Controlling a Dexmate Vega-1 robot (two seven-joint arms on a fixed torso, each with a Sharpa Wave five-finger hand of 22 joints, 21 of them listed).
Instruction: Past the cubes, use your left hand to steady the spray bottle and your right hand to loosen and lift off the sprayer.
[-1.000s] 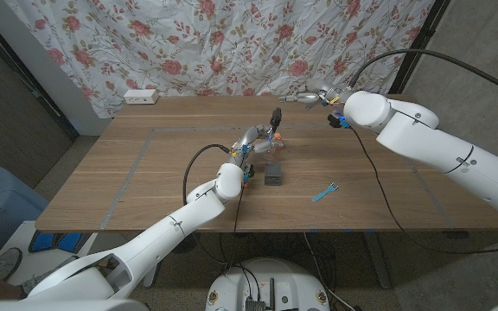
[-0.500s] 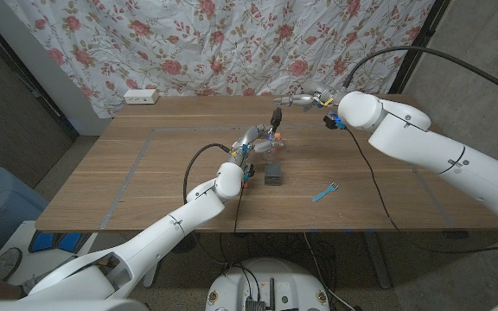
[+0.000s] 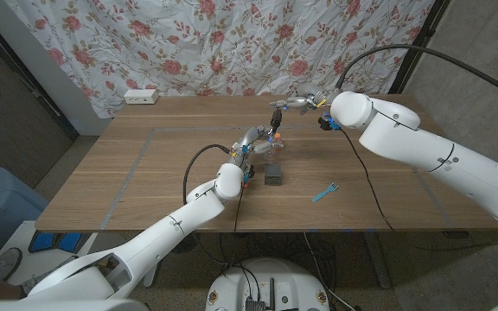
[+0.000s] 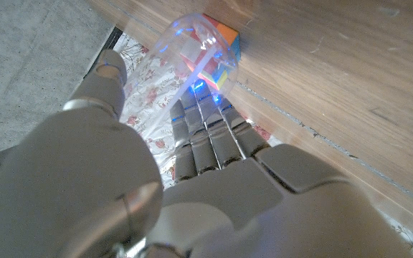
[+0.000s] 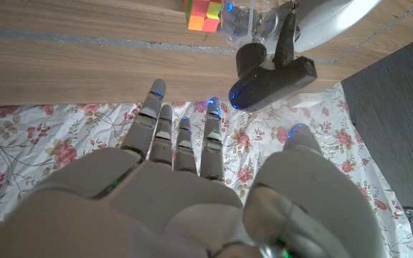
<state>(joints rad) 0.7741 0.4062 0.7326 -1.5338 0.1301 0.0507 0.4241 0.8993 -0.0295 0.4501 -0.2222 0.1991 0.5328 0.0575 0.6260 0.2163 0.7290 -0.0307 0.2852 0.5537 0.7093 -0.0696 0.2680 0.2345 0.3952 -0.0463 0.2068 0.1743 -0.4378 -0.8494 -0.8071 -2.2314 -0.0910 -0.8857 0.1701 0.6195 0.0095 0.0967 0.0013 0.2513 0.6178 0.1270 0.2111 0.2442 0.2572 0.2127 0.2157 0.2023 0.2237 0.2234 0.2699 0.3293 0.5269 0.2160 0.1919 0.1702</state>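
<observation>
Beyond the grey cube on the tabletop, the clear spray bottle with its black sprayer stands gripped by the left hand. Just beside the sprayer, the right hand holds nothing, its fingers extended.

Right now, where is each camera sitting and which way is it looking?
Head view: sits on the robot's head, looks down over the table; both arms show, the left hand and right hand.
Left wrist view: sits on the left wrist, looks along the left hand's palm at the clear spray bottle it holds.
Right wrist view: sits on the right wrist, looks along the right hand at the black sprayer.
Shared: both wrist views show the colourful cube and the bottle.
</observation>
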